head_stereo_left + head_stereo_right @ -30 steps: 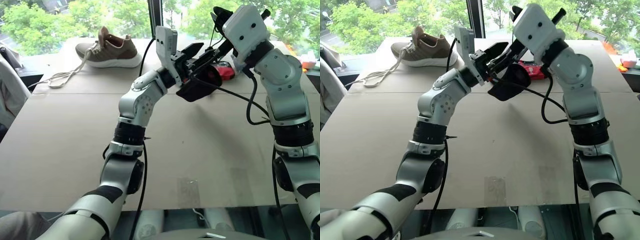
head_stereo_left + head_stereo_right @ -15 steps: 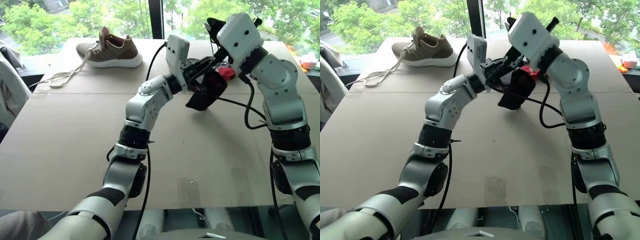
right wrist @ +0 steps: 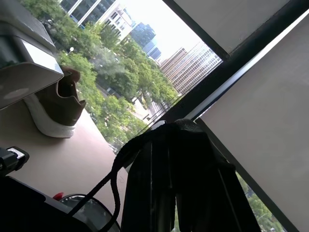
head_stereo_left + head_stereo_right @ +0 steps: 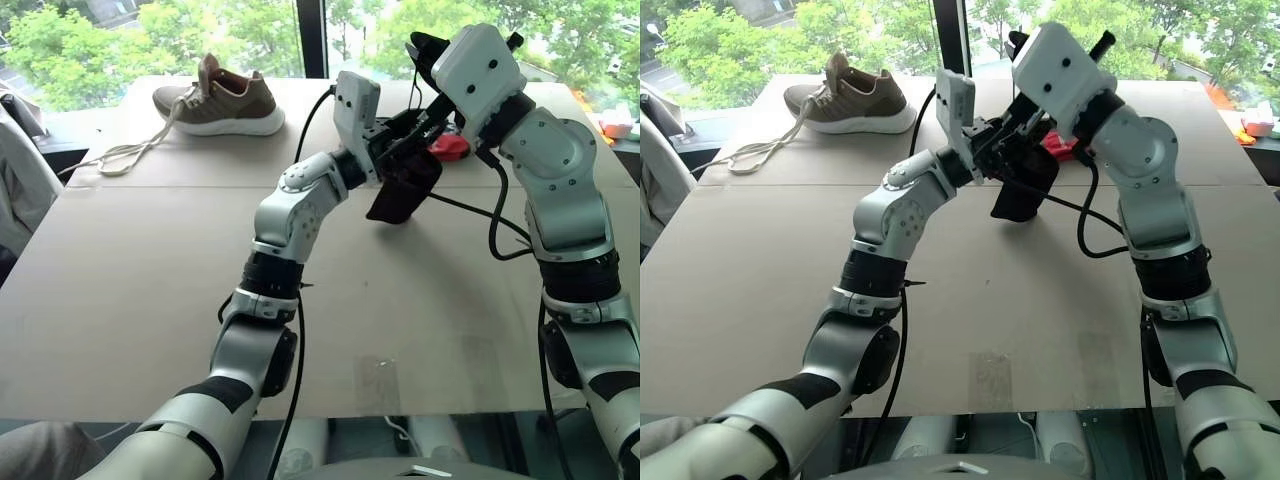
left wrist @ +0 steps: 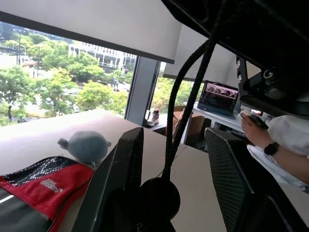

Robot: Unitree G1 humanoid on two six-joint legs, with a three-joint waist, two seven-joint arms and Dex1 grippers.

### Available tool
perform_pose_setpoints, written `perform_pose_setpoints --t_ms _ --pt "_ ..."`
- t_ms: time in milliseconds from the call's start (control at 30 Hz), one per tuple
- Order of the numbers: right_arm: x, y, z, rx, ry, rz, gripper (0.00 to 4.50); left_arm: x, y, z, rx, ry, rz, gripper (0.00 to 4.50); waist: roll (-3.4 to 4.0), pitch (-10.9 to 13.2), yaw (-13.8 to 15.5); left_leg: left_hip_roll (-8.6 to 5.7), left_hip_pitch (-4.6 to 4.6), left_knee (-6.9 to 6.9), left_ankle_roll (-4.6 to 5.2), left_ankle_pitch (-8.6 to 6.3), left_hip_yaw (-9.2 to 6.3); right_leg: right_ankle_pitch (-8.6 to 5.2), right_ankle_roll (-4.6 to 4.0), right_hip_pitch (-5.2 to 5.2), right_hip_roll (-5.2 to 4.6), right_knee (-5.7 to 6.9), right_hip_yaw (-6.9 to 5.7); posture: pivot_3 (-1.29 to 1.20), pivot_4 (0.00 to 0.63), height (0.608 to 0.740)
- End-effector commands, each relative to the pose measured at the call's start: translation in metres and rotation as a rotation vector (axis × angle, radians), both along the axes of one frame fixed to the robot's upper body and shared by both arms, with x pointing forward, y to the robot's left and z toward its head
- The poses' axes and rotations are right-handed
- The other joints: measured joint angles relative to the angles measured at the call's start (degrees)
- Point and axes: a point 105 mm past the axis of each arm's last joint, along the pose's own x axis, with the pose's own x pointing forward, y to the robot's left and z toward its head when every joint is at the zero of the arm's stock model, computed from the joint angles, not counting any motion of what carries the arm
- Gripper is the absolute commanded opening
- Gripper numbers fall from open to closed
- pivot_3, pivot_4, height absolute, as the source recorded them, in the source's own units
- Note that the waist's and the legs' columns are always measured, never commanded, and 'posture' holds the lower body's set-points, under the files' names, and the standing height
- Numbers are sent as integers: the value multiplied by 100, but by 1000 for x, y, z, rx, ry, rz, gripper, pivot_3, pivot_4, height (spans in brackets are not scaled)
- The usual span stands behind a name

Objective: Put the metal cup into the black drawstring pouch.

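The black drawstring pouch point(image 4: 403, 190) hangs in the air above the far middle of the table, bulging and nearly upright. My right gripper point(image 4: 428, 122) comes down from the upper right and is shut on the pouch's drawstring; in the right wrist view black fabric and a cord drape over its fingertips point(image 3: 176, 133). My left gripper point(image 4: 398, 140) presses in at the pouch's top from the left. Its fingers point(image 5: 123, 164) stand apart, and a black cord with a round toggle point(image 5: 160, 195) runs between them. The metal cup is hidden.
A brown shoe point(image 4: 222, 100) with loose laces lies at the far left of the cardboard-covered table point(image 4: 120, 290). Behind the pouch lie a red-and-black case point(image 5: 43, 188) and a grey plush point(image 5: 84, 145). A person point(image 5: 285, 145) sits beyond the table's right side.
My left gripper has shifted right and slightly down, closer to the right gripper. The pouch has swung from slanting with its mouth wide to hanging nearly upright.
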Motion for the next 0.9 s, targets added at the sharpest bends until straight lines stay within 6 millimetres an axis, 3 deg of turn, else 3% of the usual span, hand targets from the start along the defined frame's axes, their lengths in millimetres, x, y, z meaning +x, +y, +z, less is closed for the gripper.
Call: perform_pose_setpoints --t_ms 33,133,200,233,467,667,900 --pt "-11 1 13 15 -56 22 0 -1 5 8 -34 -22 8 2148 0 0 0 0 0 0 0 0 0 0 0 0 0 0 0 0 150 740" --pt "-12 1 13 15 -56 23 0 -3 5 4 -39 -11 -11 1283 0 0 0 0 0 0 0 0 0 0 0 0 0 0 0 0 150 740" --pt "-12 2 14 16 -57 23 0 -4 5 1 -29 -8 -11 365 0 0 -1 0 0 0 -1 0 0 0 0 0 0 0 0 0 150 740" --pt "-12 1 14 16 -57 23 0 -3 6 -1 -21 -7 -2 205 0 0 1 0 0 0 -1 0 0 0 0 0 0 0 0 0 150 740" --pt "-13 -2 24 59 -75 15 0 1 6 -23 54 9 23 209 1 -1 -1 0 1 3 -1 0 0 1 -1 0 0 2 0 0 150 740" --pt "-22 -25 80 274 -272 -53 0 8 11 -42 83 47 50 209 1 -1 -1 0 0 5 -3 2 0 2 -2 0 0 5 0 0 150 740" --pt "-36 -75 127 547 -475 -204 0 9 10 -59 101 78 51 209 1 -1 10 -1 -2 4 -21 12 1 2 -2 0 -2 2 0 0 150 740"
